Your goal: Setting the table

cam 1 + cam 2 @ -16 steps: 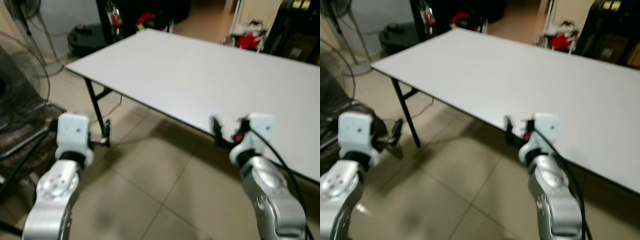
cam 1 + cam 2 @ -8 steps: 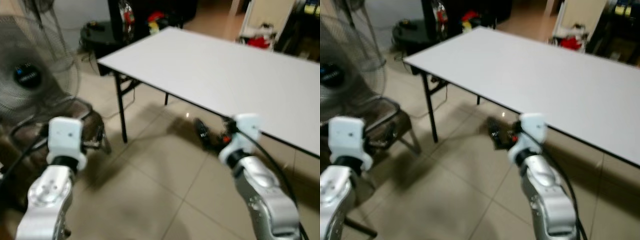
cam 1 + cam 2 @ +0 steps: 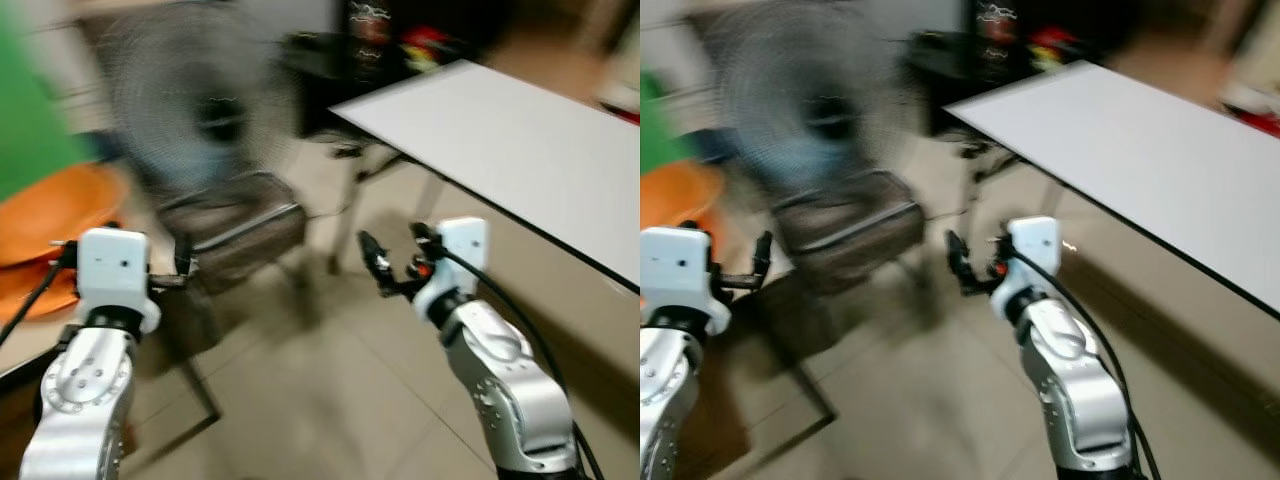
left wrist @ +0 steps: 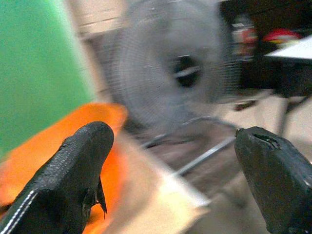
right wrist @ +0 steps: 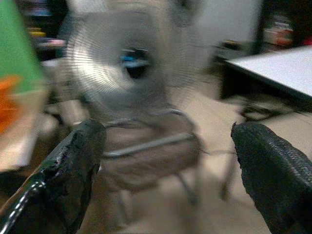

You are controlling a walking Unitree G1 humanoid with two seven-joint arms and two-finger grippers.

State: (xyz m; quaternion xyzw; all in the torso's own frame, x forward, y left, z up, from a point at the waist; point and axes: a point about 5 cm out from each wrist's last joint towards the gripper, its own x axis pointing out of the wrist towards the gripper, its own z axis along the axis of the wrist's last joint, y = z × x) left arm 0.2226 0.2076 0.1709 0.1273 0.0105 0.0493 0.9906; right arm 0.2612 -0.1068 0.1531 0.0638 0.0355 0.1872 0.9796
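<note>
Everything I see is smeared with motion blur, so I can only report coarse shapes. My left gripper (image 4: 170, 161) is held out in front of me at about waist height, well apart from the surface, with nothing between its fingers (image 4: 80, 170); the wrist view shows them spread wide. My right gripper (image 3: 392, 262) is likewise raised in front of me, over the tiled floor (image 3: 330, 400) just off the near left corner of the surface, and its fingers (image 5: 73, 165) are spread wide too, holding nothing.

The white table surface (image 3: 520, 150) runs from the middle of my head view off to the right. Its left corner points toward the back of the room, and its near edge runs down toward my right arm. I can make out a leg (image 3: 975, 205) under that left corner.

To the left of the surface stands a large round floor fan (image 3: 190, 100), with its grille facing me. Just in front of the fan sits a low brownish seat (image 3: 235, 225) with a metal frame. Further left I see something orange (image 3: 50, 210), rounded and low, and a green mass (image 3: 35, 100) behind it; I cannot tell what either one is. Dark clutter with red patches (image 3: 425, 45) sits beyond the far corner of the surface.
</note>
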